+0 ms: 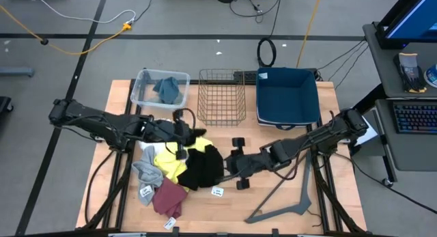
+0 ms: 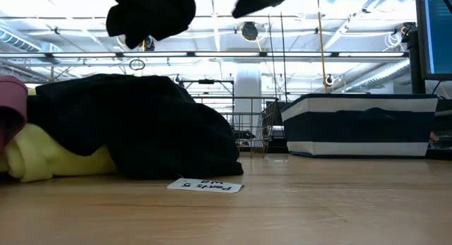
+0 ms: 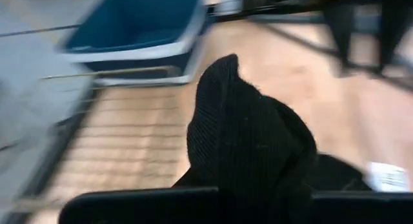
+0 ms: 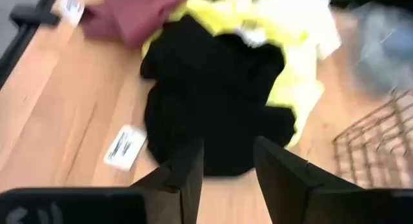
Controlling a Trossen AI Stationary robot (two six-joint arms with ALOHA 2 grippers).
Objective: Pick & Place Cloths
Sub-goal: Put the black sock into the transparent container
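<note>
On the pale wooden counter [image 1: 273,199], a clear plastic tub [image 1: 143,87] at about eleven o'clock holds a blue-grey soft garment [image 1: 167,90]. Below it, toward eight o'clock, lies a heap of cloths: a grey knit piece [image 1: 147,171], a maroon piece [image 1: 168,196] with a white tag, a yellow garment [image 1: 171,162] and a large black knit garment [image 1: 203,167] at the heap's three o'clock side. The left tool [image 1: 186,136] sits at the heap's twelve o'clock edge, pinched fully together on a small black ribbed cloth [image 3: 248,137], which stands up between its fingers in the left wrist view. A loose white paper tag [image 1: 217,192] lies just beside the black garment at its five o'clock. At twelve o'clock stands an empty-looking wire basket [image 1: 222,97], with a dark blue fabric bin [image 1: 287,95] just beside it at one o'clock. The right tool [image 1: 232,167] hangs near the counter's centre, at the black garment's three o'clock side, its two dark fingers [image 4: 187,172] partly spread and gripping nothing.
</note>
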